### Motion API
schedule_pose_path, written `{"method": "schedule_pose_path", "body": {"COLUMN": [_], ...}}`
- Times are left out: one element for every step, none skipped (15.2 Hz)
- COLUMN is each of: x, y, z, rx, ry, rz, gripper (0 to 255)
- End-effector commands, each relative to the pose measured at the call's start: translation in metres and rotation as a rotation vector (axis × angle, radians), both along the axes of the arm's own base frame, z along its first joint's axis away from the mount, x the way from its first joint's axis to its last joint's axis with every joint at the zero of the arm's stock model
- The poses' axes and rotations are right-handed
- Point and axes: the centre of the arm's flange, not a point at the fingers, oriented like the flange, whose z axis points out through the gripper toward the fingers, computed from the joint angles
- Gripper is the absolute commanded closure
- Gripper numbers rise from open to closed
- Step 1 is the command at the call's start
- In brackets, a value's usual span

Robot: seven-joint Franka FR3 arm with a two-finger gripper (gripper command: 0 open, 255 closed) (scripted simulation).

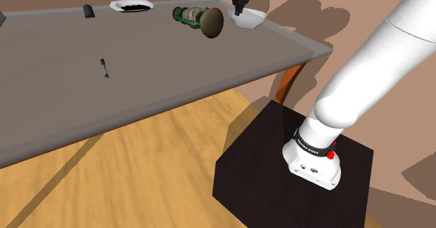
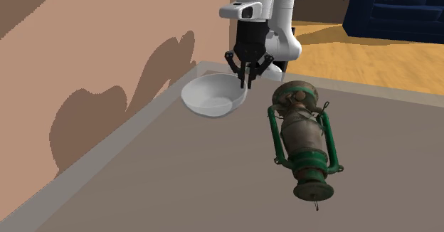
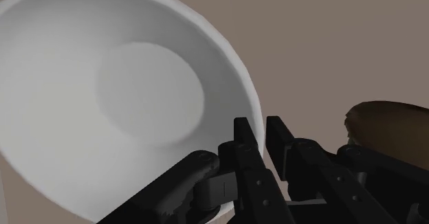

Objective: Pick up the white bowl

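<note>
The white bowl [image 1: 250, 18] sits at the far corner of the grey table [image 1: 175, 73], close to the wall. My black gripper [image 1: 238, 11] comes straight down onto the side of its rim that faces the lantern. In the second exterior view the fingertips of the gripper [image 2: 244, 82] meet the edge of the bowl [image 2: 210, 97]. The wrist view has the gripper [image 3: 261, 130] with one finger inside and one outside the bowl [image 3: 124, 99], clasping the thin rim. The bowl is still on the table.
A green and brown lantern [image 2: 302, 138] lies on its side right beside the bowl. Further along the table are a white dish with dark contents [image 1: 131, 5], a small dark object [image 1: 89, 11] and a pen [image 1: 105, 68]. The black stand [image 1: 293, 171] is on the wooden floor.
</note>
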Motion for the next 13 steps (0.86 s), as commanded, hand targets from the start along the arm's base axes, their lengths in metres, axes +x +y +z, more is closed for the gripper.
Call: {"method": "schedule_pose_path", "body": {"x": [0.0,0.0,0.0,0.0,0.0,0.0,0.0,0.0,0.0,0.0,0.0,0.0,0.0], "y": [0.0,0.0,0.0,0.0,0.0,0.0,0.0,0.0,0.0,0.0,0.0,0.0,0.0], "z": [0.011,0.016,0.021,0.027,0.032,0.037,0.043,0.048,0.053,0.058,0.064,0.064,0.064], "rx": [0.0,0.0,0.0,0.0,0.0,0.0,0.0,0.0,0.0,0.0,0.0,0.0,0.0], "ry": [0.0,0.0,0.0,0.0,0.0,0.0,0.0,0.0,0.0,0.0,0.0,0.0,0.0], "rz": [0.0,0.0,0.0,0.0,0.0,0.0,0.0,0.0,0.0,0.0,0.0,0.0,0.0], "gripper": [255,255,255,255,255,255,255,255,255,255,255,255,255]}}
